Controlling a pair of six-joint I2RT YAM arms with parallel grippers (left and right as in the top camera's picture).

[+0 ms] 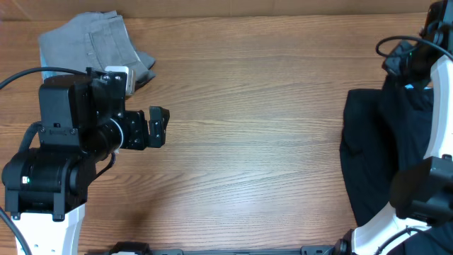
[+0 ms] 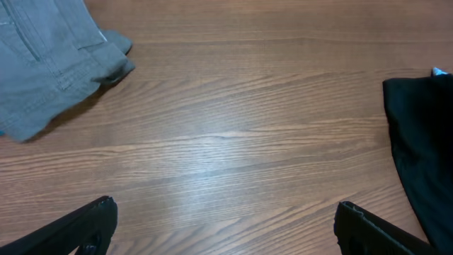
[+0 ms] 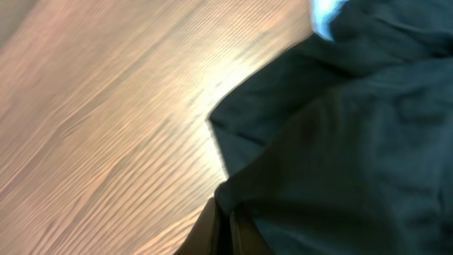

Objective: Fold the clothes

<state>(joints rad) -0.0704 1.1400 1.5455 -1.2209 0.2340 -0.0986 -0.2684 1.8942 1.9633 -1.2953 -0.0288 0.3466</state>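
Observation:
A black garment (image 1: 386,152) lies crumpled at the right edge of the table; it also shows in the left wrist view (image 2: 425,149). My right gripper (image 3: 228,230) is shut on an edge of the black garment (image 3: 340,134) and lifts part of it off the wood. In the overhead view this gripper sits near the top right (image 1: 409,60). A folded grey garment (image 1: 92,42) lies at the back left, and shows in the left wrist view (image 2: 49,64). My left gripper (image 1: 157,127) (image 2: 223,230) is open and empty above bare wood.
The wooden table (image 1: 248,142) runs between the two garments. The left arm's body (image 1: 64,156) fills the left front. The right arm's white links (image 1: 417,205) lie over the black garment at the right front.

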